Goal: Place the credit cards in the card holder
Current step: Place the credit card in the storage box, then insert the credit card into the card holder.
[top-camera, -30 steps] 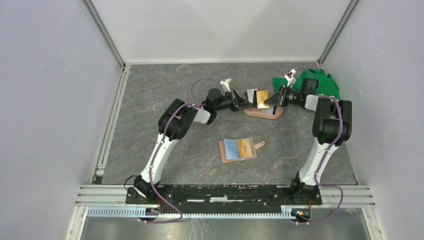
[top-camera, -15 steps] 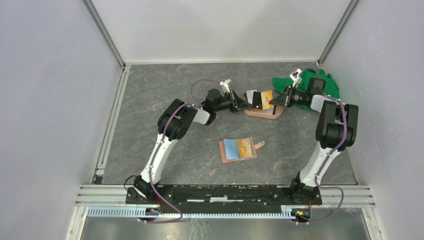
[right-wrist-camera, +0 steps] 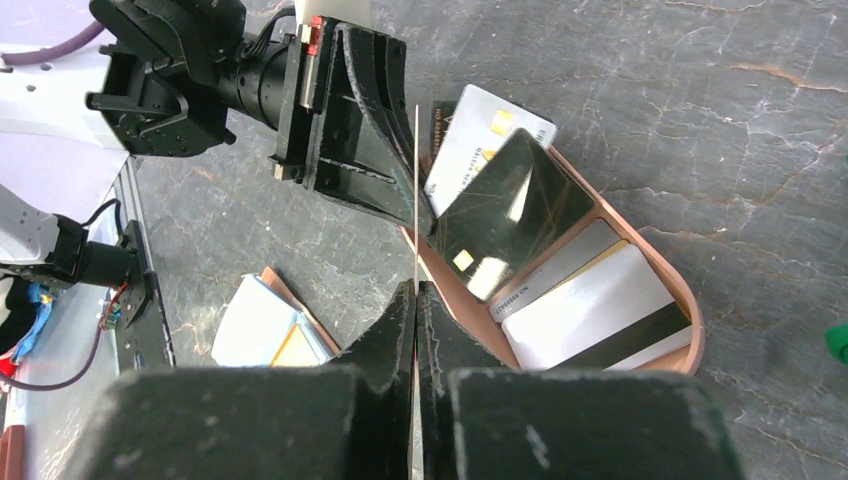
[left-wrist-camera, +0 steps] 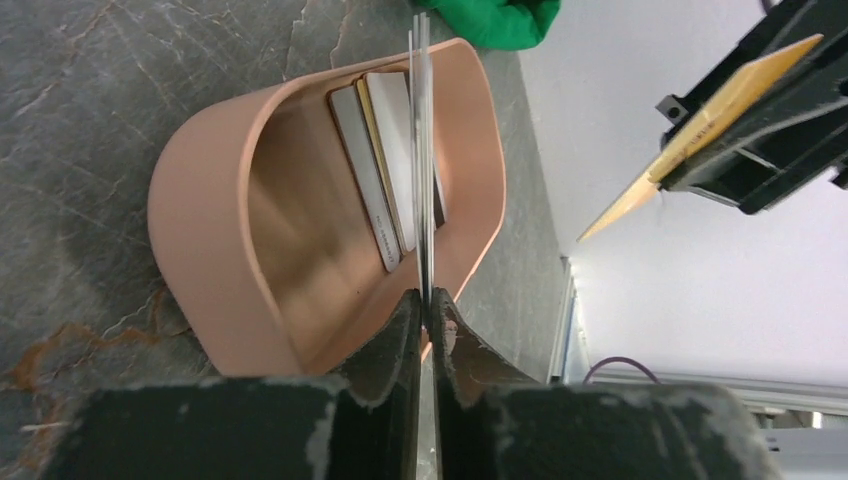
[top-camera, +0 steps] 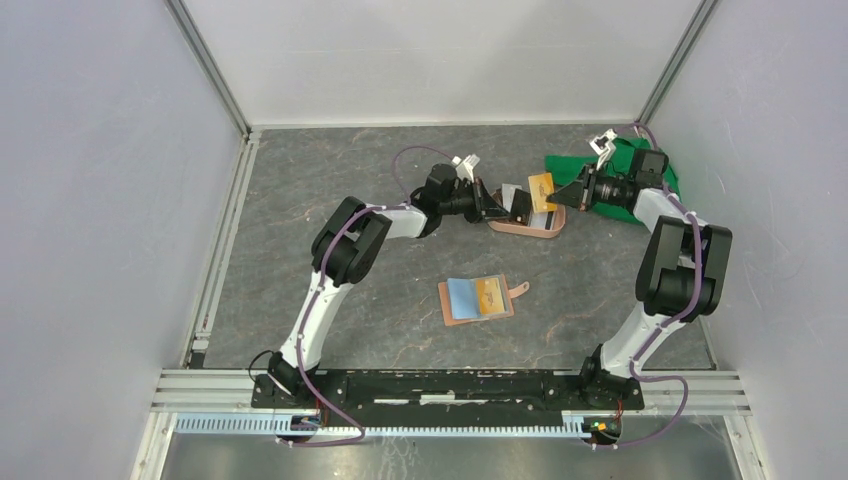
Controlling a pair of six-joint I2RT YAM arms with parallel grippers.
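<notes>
**Both pincers clamped on cards over the tray**

My right pincer [right-wrist-camera: 416,292] was shut tight on the orange-yellow card [top-camera: 541,188], held up in the air. My left pincer [left-wrist-camera: 425,300] was pinched down on a few cards [right-wrist-camera: 510,210], black and grey-white, fanned out over the pink tray [left-wrist-camera: 200,220]. The two pincers faced each other, close but apart. More cards [right-wrist-camera: 600,300] lay flat in the tray. Nearer my bases, well apart from it, the card holder [top-camera: 477,312] lay open on the table [top-camera: 300,200], a light blue card [top-camera: 462,296] and an orange card [top-camera: 489,293] on its inner face. Green cloth [left-wrist-camera: 490,18] lay just past the tray.
</notes>
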